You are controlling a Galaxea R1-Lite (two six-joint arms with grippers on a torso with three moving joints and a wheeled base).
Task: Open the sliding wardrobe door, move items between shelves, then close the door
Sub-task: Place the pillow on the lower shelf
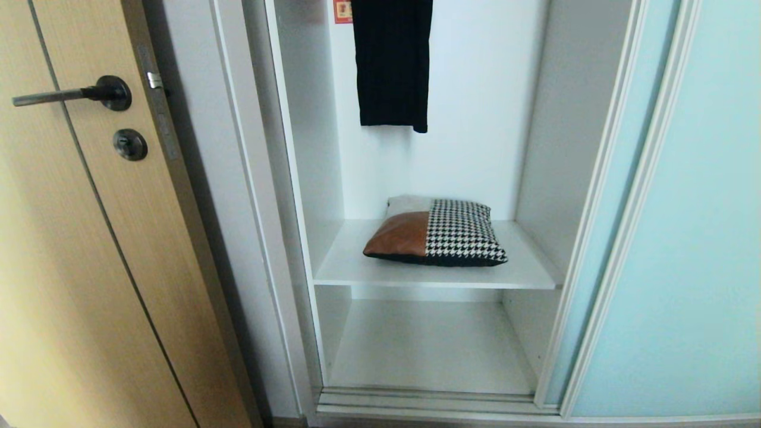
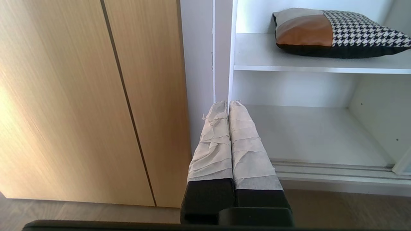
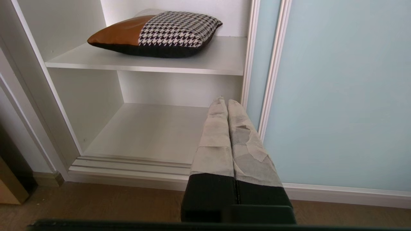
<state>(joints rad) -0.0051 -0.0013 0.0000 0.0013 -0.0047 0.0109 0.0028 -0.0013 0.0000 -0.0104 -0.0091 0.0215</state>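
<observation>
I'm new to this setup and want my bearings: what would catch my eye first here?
The patchwork cushion, rust-brown and houndstooth, lies alone on the upper white shelf of the open wardrobe. Above it hangs a long black garment. The pale aqua sliding door stands pushed to the right and a tan wooden door is on the left.

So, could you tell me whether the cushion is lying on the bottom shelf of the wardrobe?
No, the cushion lies on the upper shelf, and the bottom shelf beneath it holds nothing.
</observation>
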